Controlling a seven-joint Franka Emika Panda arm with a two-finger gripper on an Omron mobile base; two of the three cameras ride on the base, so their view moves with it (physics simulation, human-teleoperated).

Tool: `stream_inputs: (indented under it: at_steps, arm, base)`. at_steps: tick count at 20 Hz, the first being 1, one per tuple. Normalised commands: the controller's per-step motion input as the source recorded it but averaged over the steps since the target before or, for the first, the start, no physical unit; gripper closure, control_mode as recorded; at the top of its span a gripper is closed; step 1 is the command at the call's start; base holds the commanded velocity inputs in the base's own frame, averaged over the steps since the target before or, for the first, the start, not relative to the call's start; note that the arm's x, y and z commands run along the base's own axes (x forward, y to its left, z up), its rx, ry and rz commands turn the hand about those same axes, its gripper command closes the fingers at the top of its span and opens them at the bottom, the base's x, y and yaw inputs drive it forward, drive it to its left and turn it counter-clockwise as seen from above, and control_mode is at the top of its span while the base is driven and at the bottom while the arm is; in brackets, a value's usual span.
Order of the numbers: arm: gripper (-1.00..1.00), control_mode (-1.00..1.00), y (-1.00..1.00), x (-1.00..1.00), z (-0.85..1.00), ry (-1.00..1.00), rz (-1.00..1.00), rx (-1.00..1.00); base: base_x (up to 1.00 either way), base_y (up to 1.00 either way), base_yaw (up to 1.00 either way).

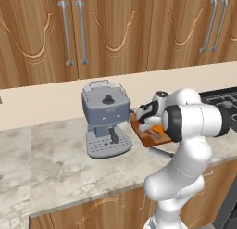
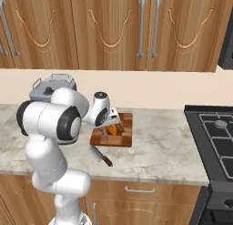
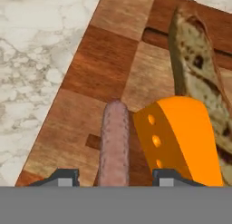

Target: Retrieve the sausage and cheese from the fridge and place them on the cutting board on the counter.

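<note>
1. we see the sausage [image 3: 114, 143] lying flat on the cutting board [image 3: 97, 69], lengthwise between the gripper [image 3: 113, 177] tips. the jaws stand apart, with a gap on either side of it, so we judge it set down and let go rather than gripped.
2. the cheese [image 3: 179, 139] rests on the board just right of the sausage, touching it or very nearly so; both task items seem to be where they belong.
3. a mottled brownish piece [image 3: 195, 64] lies on the board beyond the cheese; it looks like bread.
4. the right base view shows the board on the counter [image 2: 154, 146], a knife [image 2: 101, 156] on the stone in front of it, and the stove [image 2: 218, 137] off to the right.
5. the left base view adds the coffee machine [image 1: 105, 119] just left of the board; there the arm hides most of the board.
</note>
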Motion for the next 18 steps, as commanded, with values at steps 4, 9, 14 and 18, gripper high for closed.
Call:
stream_inputs:
  at_steps: [4, 9, 14, 18]
  arm:
    - [-1.0, -1.0, 0.0, -0.09, 0.76, -0.1, 0.01, 0.0]
    - [-1.0, -1.0, 0.0, -0.8, 1.0, -0.14, 0.01, 0.0]
    - [-1.0, -1.0, 0.0, -0.89, 1.0, -0.24, 0.0, 0.0]
    - [-1.0, -1.0, 0.0, -1.0, 1.0, -0.12, 0.0, 0.0]
  base:
    - [0.0, 0.0, 0.0]
    - [0.0, 0.0, 0.0]
    - [0.0, 0.0, 0.0]
    - [0.0, 0.0, 0.0]
